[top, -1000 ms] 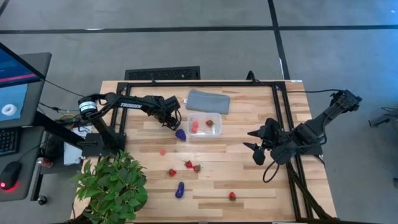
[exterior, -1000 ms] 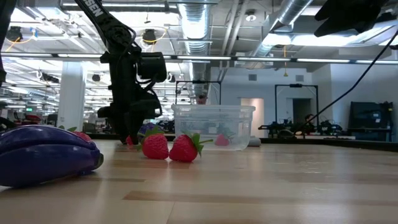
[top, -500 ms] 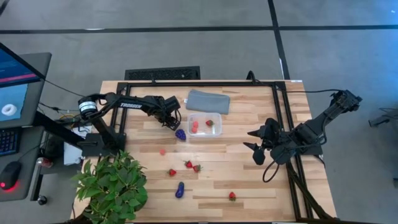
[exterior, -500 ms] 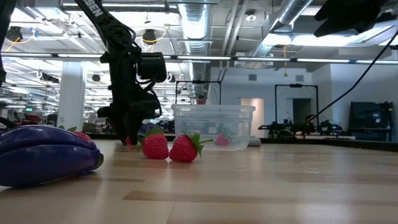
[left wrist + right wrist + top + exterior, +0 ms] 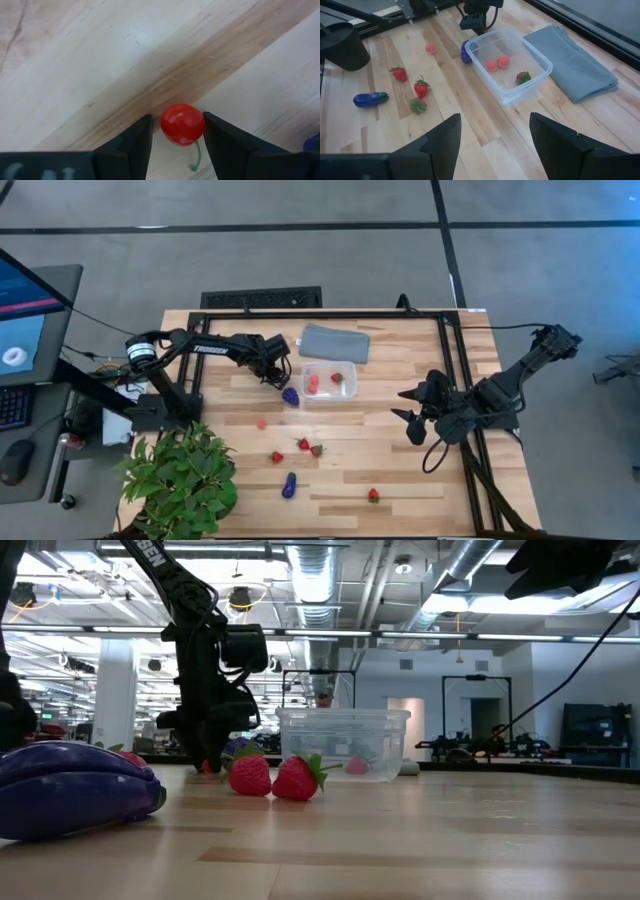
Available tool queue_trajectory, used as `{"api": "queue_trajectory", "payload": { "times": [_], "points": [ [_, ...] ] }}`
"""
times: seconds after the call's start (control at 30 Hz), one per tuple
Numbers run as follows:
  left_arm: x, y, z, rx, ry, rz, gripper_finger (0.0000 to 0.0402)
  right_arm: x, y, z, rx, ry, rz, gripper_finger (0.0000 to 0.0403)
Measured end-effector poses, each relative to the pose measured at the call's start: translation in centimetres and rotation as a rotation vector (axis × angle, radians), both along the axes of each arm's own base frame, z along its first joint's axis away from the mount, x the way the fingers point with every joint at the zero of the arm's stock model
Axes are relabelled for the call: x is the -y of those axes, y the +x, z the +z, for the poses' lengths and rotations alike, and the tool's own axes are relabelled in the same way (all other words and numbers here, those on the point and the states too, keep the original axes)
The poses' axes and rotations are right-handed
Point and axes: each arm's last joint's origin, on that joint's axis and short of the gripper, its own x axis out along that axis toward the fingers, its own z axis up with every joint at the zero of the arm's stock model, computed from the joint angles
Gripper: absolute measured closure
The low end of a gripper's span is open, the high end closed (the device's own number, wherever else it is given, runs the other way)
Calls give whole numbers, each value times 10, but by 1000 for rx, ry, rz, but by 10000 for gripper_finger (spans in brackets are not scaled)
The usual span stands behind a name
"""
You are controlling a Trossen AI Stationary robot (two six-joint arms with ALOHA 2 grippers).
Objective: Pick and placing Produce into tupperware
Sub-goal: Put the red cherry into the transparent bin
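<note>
My left gripper (image 5: 177, 131) is down at the table just beside the clear box (image 5: 329, 382), its fingers closed against a small round red fruit (image 5: 182, 124) that rests on the wood; I'd lift straight up and clear the box wall before releasing. A second ago those fingers stood wider. My right gripper (image 5: 495, 134) waits wide open and empty, well apart.
</note>
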Motion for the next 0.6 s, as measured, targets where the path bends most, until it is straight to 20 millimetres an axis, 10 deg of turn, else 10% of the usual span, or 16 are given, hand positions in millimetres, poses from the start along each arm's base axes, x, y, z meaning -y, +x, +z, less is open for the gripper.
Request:
{"api": "queue_trajectory", "payload": {
  "times": [0.6],
  "points": [
    [0,1,0,5,4,0,285,0,0,0,0,1,0,143]
  ]
}}
